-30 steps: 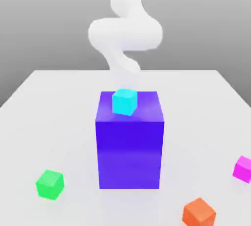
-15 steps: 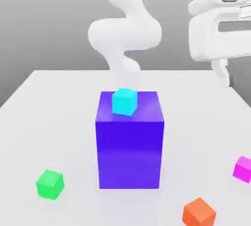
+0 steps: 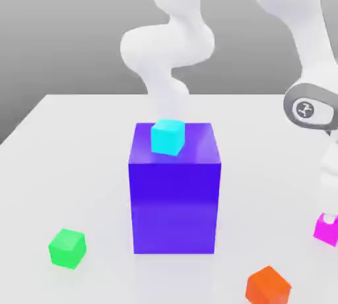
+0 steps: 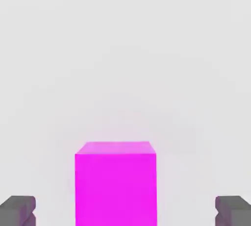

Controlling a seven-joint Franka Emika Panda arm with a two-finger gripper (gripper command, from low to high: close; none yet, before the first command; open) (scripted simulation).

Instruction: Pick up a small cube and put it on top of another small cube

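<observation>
The pincer [image 4: 125, 211] is open, its two fingers wide apart, and it holds nothing. It is low over the surface [image 3: 79, 164], at the magenta cube [image 3: 326, 230]. In the hand view the cube lies between the two fingers, with a gap on each side, one gap narrower than the other. A fingertip overlaps the upper part of the cube in the exterior view; how high it is above the surface, one cannot tell.

The magenta cube sits on the surface, toward the edge on the exterior view's right and well apart from the far edge. The green cube [image 3: 67, 248] rests on the surface over toward the edge on the exterior view's left, well apart from the far left corner, with nothing on top of it. The big blue-violet block [image 3: 175, 194] stands upright between the two side edges, and the cyan cube [image 3: 168, 137] rests on its top face, turned at an angle. The orange cube [image 3: 268, 287] is the farthest of the cubes from the far edge, between the block and the side edge on the exterior view's right.
</observation>
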